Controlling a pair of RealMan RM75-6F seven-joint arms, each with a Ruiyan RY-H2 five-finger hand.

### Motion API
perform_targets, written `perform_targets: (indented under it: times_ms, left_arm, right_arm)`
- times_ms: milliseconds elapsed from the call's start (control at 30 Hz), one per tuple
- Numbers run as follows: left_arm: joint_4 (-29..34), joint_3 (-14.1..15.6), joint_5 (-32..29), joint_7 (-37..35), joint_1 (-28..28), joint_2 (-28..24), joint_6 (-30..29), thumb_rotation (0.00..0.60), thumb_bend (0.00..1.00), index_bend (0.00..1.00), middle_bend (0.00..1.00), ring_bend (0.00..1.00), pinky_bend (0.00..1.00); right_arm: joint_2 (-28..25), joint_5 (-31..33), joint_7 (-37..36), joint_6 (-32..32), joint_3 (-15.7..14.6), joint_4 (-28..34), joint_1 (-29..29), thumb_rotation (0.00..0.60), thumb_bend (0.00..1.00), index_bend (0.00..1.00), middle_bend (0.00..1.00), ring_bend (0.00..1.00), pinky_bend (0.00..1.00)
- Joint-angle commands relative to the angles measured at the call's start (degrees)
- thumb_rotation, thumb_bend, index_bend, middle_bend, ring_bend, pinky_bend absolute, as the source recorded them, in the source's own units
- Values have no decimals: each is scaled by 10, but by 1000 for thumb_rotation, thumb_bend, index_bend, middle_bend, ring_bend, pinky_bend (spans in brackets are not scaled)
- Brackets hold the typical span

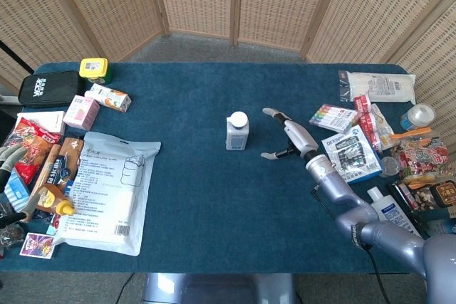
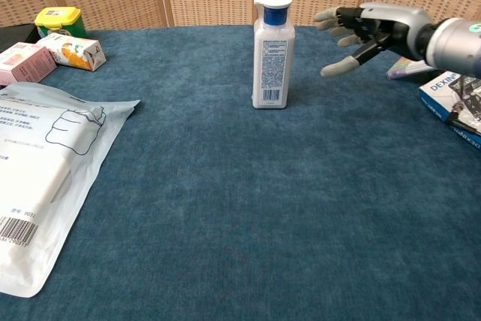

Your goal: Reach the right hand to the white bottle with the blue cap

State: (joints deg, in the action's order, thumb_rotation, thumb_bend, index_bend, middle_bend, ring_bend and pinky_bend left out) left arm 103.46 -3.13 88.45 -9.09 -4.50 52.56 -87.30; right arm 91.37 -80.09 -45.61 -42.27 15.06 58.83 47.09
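Blue cloth covers the table (image 1: 199,204). Head view: one white bottle (image 1: 237,132) upright mid-table; right hand (image 1: 285,137) near its right side, apart, fingers spread, holding nothing. Left hand (image 1: 8,156) at the left edge, state unclear. Chest view: one bottle (image 2: 272,52), one large white pouch (image 2: 37,178) lying left; right hand (image 2: 361,28) empty, with bare cloth between.

The bench (image 2: 225,208) is covered in matt blue cloth. The bottle (image 2: 272,54) is smooth white plastic, paper-labelled. The right hand (image 2: 368,28) is cased in glossy grey metal.
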Motion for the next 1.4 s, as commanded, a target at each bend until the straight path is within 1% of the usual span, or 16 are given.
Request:
perform_targets:
  times_ms: [33,467,600,667,733,867,933,967,1033,1067,1100,1167,1200,1233,1300,1400]
  left_arm:
    - [-4,2,-3,-3,-2,4,6,600,369,83,0,0,0]
    - [-20,3,-11,-10,-4,17,14,600,363,81,0,0,0]
    - [-24,5,-14,-12,-2,19,15,600,361,81,0,0,0]
    - [-26,5,-16,-15,-1,20,14,600,359,81,0,0,0]
    - [-28,5,-19,-18,1,20,13,600,359,81,0,0,0]
    - [-31,7,-21,-21,3,22,13,600,358,79,0,0,0]
    - [-32,7,-23,-21,5,22,13,600,357,77,0,0,0]
    - [-32,7,-24,-22,5,22,13,600,357,77,0,0,0]
    - [-32,7,-26,-24,6,21,12,600,357,76,0,0,0]
    - [-33,7,-27,-25,7,21,12,600,356,76,0,0,0]
    - [-33,7,-28,-26,7,21,12,600,357,76,0,0,0]
    - [-35,7,-29,-28,8,22,13,600,356,76,0,0,0]
    - [-36,7,-30,-29,8,22,13,600,355,76,0,0,0]
    - [-38,8,-31,-30,8,23,14,600,354,76,0,0,0]
    - [-40,8,-32,-32,9,24,16,600,353,76,0,0,0]
    - [-44,9,-35,-35,8,27,21,600,352,76,0,0,0]
  right_arm:
    - [19,1,-14,21,2,-26,23,600,89,0,0,0,0]
    - [67,3,-57,76,7,-100,92,600,89,0,0,0,0]
    - [80,11,-63,81,15,-122,106,600,58,0,6,0,0]
    - [89,19,-66,82,20,-132,110,600,45,0,79,0,0]
    - [95,27,-79,89,25,-133,113,600,41,0,185,0,0]
    - [107,37,-94,96,33,-145,121,600,37,1,336,9,0]
    - [115,39,-94,98,34,-154,125,600,37,33,422,70,0]
    - [118,40,-93,98,35,-158,127,600,36,78,491,140,27]
    - [123,42,-94,97,37,-164,130,600,33,253,680,360,222]
    - [125,43,-94,96,37,-166,131,600,33,315,748,440,303]
    - [125,43,-95,96,37,-167,131,600,33,415,862,568,426]
    - [125,44,-99,94,37,-165,128,600,33,524,973,708,546]
    - [124,43,-100,92,36,-164,126,600,32,577,1000,778,601]
    - [123,44,-102,90,35,-163,123,600,33,608,1000,824,634]
    - [119,44,-101,84,33,-159,116,600,33,646,1000,886,674]
    - [105,45,-98,69,30,-142,99,600,33,672,1000,927,711]
